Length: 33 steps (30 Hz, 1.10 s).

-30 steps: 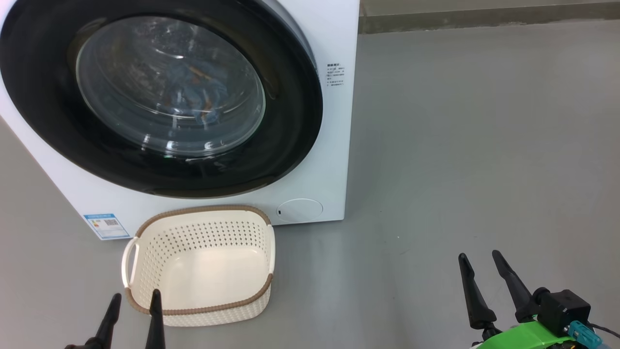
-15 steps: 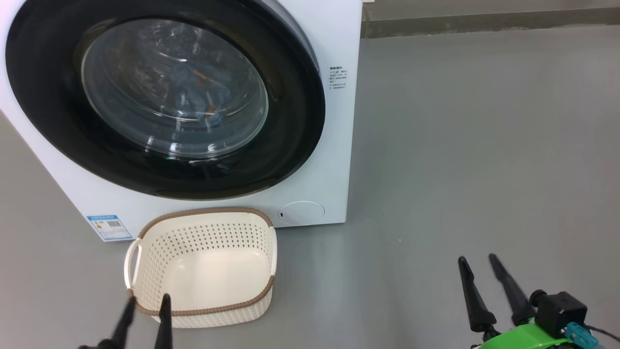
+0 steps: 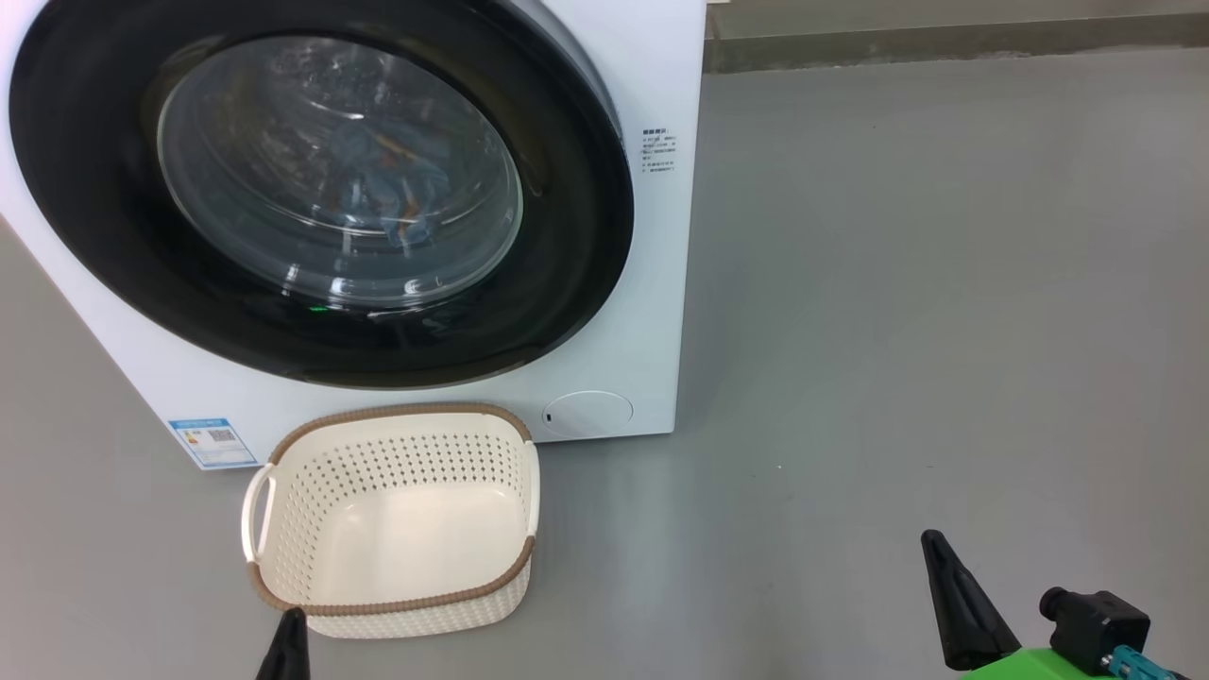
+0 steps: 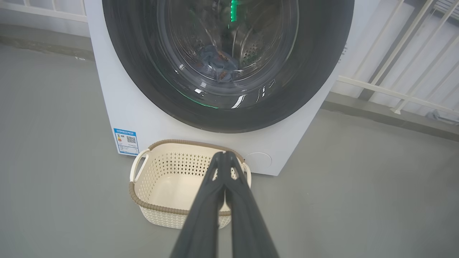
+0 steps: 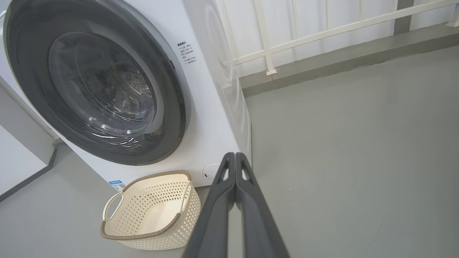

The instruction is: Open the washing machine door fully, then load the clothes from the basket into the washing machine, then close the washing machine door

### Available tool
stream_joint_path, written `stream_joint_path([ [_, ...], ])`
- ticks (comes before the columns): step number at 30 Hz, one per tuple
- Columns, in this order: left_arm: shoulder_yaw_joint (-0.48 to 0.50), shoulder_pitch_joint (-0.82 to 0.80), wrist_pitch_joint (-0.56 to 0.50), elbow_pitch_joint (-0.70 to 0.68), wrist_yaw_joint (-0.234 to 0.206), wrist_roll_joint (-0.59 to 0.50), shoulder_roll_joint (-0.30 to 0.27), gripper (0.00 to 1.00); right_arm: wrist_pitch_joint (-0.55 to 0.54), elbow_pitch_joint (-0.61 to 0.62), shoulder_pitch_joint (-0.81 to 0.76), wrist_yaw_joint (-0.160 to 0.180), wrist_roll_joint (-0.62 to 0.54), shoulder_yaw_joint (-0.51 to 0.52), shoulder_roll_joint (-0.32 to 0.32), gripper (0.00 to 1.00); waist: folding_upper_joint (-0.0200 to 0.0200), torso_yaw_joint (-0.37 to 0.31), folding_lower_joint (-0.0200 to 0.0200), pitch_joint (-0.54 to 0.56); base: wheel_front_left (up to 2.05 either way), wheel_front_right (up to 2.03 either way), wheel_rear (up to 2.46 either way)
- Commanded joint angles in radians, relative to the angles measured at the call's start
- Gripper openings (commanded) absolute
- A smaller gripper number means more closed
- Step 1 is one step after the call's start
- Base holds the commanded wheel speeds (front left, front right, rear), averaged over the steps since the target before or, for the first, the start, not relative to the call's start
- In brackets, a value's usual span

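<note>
Head view: left gripper (image 3: pixel 286 647) at 7 o'clock and right gripper (image 3: pixel 959 604) at 5 o'clock each show as a single dark point, fingers pressed together and holding nothing. Half a second earlier both pairs stood spread. The washing machine door (image 3: pixel 586 246) at 10 o'clock sits shut against the washing machine (image 3: pixel 652 312), as before, with the clothes (image 3: pixel 387 179) behind its glass. The basket (image 3: pixel 397 414) stands on the floor (image 3: pixel 897 331) just below the door at 7 o'clock, position unchanged. Left wrist view: fingers (image 4: pixel 204 208) meet at the tips, in line with the basket at 6 o'clock; the clothes lie in the drum (image 4: pixel 251 50) at 12 o'clock. Right wrist view: fingers (image 5: pixel 215 215) closed tip to tip; basket at 7 o'clock. Count: two grippers, one machine, one door, one basket, one clothes bundle.
</note>
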State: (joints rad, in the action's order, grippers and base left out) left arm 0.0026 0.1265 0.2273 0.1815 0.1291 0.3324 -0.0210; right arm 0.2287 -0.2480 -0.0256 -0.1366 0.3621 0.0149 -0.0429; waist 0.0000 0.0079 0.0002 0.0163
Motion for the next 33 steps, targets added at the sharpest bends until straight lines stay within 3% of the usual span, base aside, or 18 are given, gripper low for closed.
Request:
stream_joint_path([
  [1,0.007,-0.03,-0.006,-0.018,0.0,0.022,-0.015,0.0,-0.004,0.023,0.026,0.001,0.027,0.002,-0.007,0.0,0.0,0.0,-0.0001,0.0,0.0,0.0,0.0],
  [33,0.028,-0.088,-0.094,0.006,0.001,0.385,-0.026,0.0,-0.091,0.017,0.056,0.002,0.382,0.019,-0.016,0.0,0.0,-0.002,-0.0002,-0.006,0.0,0.0,0.0],
])
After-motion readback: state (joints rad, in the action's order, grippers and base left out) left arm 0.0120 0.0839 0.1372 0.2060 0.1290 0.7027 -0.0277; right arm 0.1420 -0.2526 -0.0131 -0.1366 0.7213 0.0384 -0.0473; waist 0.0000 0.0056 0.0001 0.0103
